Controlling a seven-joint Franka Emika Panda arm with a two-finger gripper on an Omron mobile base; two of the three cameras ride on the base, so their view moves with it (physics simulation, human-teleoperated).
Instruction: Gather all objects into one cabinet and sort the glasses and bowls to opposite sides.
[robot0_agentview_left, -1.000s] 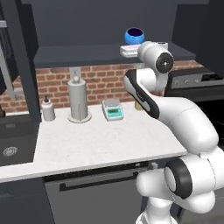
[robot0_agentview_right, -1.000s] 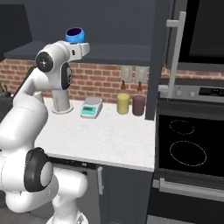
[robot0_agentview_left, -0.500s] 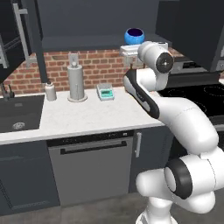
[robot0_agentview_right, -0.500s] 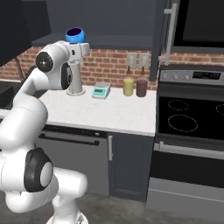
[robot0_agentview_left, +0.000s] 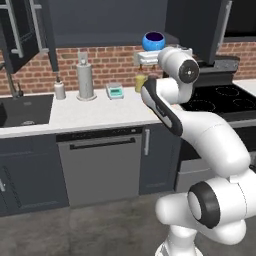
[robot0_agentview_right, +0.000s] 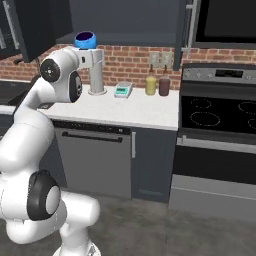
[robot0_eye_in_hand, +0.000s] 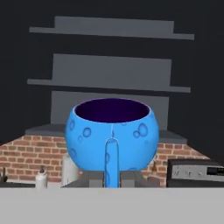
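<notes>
My jaws pinch the small blue mug (robot0_eye_in_hand: 112, 133) upright by its handle; a jolt could slip it onto the desk (robot0_agentview_left: 95, 112).

One blue mug (robot0_agentview_left: 153, 40); two bottles (robot0_agentview_right: 151, 85) beside the stove (robot0_agentview_right: 218, 111); one scale (robot0_agentview_right: 122, 90); one tall canister (robot0_agentview_left: 85, 79); one dishwasher (robot0_agentview_left: 100, 165).

Glossy, bubble-patterned blue mug (robot0_eye_in_hand: 112, 140); matt dark cabinet (robot0_eye_in_hand: 111, 65) at upper frame; rough red brick wall (robot0_agentview_left: 107, 65); smooth pale desk (robot0_agentview_left: 85, 114).
</notes>
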